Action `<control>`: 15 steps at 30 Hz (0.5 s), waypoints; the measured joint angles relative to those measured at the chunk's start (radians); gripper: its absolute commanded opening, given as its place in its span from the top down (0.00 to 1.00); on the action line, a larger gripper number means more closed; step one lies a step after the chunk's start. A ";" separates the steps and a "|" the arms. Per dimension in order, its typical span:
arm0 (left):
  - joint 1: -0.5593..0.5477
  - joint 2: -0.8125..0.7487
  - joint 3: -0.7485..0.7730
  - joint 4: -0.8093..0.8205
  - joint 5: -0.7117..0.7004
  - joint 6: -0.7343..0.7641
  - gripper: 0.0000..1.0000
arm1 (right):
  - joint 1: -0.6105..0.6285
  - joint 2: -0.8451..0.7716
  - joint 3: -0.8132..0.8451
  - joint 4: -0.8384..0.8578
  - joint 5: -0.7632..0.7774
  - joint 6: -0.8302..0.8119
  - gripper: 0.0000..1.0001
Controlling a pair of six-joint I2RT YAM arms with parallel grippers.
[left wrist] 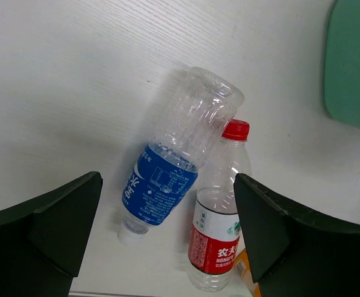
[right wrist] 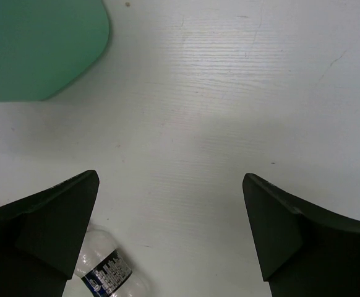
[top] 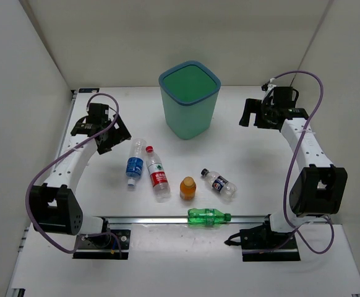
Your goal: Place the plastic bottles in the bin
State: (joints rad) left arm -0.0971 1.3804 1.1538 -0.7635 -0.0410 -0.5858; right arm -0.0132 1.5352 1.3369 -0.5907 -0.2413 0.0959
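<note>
- The left pincer [left wrist: 167, 177] is released, its jaws wide apart, and it hangs above the bench [top: 260, 161] on the left side. It holds nothing.
- Just under it lies the blue bottle [top: 135, 164], on its side, with the white cap toward the near edge and the clear bottom toward the far side.
- The red bottle [top: 157, 175] lies just right of it. Near the red cap the two seem to touch, and further toward the near edge they go apart.
- I judge the step in hand to be the grasp of the blue bottle. To do it well, the jaws should cross the bottle's long axis at the label. There the gap to the red bottle is wider, so the right finger can go down without pushing it.
- The bottle is round and thin, so it may roll or dent. It is better to go low and close gently.
- The right pincer [right wrist: 171, 175] is also released and holds nothing. It hangs over bare bench at the far right.
- The dark bottle [top: 219, 182] lies nearest to it, and the orange bottle [top: 188, 188] stands between that one and the red one.
- The green bottle [top: 208, 216] lies along the rail [top: 149, 218] at the near edge.
- The bin [top: 189, 117] stands upright at the far middle, and no bottle shows inside it.
</note>
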 measured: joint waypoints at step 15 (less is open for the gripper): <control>-0.004 0.002 -0.001 0.001 0.004 0.002 0.02 | 0.000 0.000 -0.002 -0.003 0.000 -0.003 0.01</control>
State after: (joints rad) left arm -0.1009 1.3827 1.1526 -0.7628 -0.0372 -0.5835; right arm -0.0132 1.5352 1.3350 -0.5938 -0.2413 0.0929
